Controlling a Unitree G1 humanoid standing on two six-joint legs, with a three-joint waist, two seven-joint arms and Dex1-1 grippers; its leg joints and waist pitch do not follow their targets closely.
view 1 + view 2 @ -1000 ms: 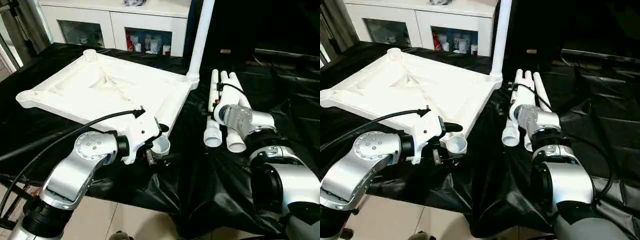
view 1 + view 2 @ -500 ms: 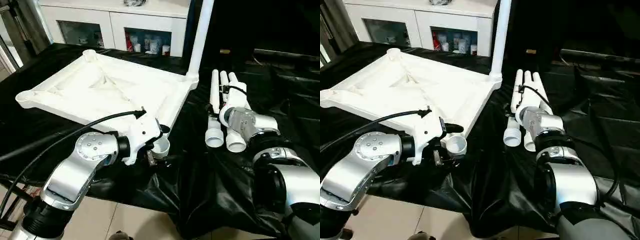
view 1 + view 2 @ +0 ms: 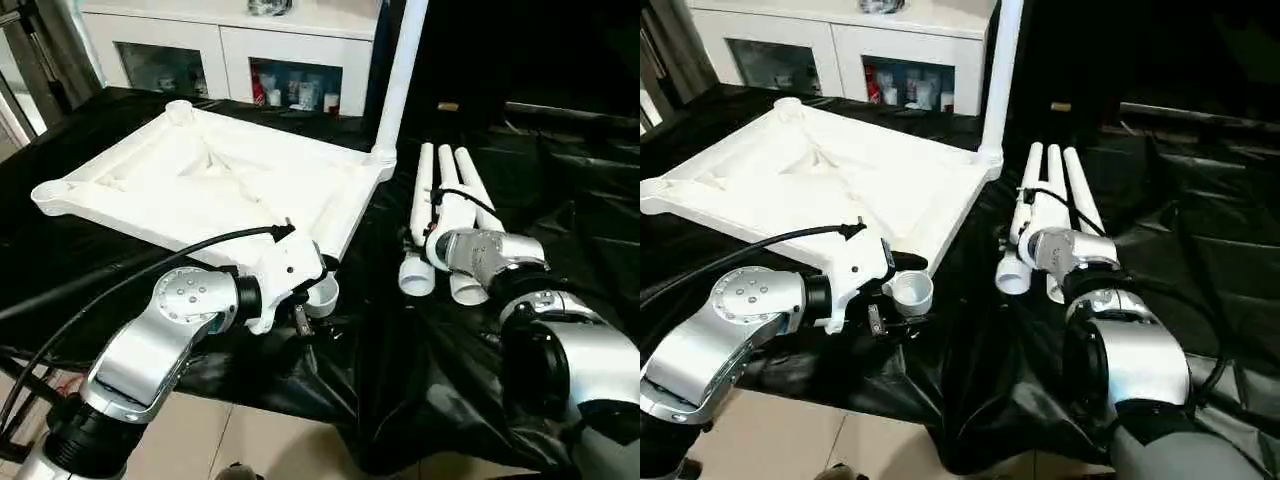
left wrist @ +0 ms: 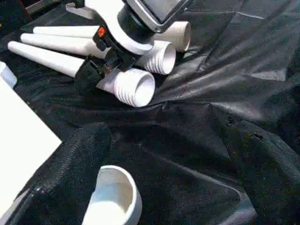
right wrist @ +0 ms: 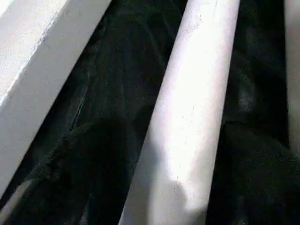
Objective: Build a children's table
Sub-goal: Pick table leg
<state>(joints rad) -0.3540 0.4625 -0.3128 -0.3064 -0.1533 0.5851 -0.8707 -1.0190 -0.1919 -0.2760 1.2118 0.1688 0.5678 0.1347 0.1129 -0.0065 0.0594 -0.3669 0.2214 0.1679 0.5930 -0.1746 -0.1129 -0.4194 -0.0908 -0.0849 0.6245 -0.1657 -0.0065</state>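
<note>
The white tabletop (image 3: 200, 175) lies ribbed side up on the black-draped work table. One leg (image 3: 400, 70) stands upright in its far right corner socket. Three more legs (image 3: 440, 185) lie side by side on the cloth to the right, threaded ends toward me. My right gripper (image 3: 437, 222) is down over the leftmost lying leg (image 5: 187, 108), open, with a dark finger (image 5: 89, 168) on each side of it. My left gripper (image 3: 322, 292) stands open at the tabletop's near right corner socket (image 3: 910, 290), one finger (image 4: 70, 159) beside the socket.
A white cabinet (image 3: 250, 45) with glass doors stands behind the table. The cloth drops off the table's front edge (image 3: 300, 395) to a tiled floor. A black cable (image 3: 150, 262) arcs over my left forearm.
My right gripper has come lower and a little left over the lying legs, and their near ends have shifted slightly left. The left arm and tabletop have stayed put.
</note>
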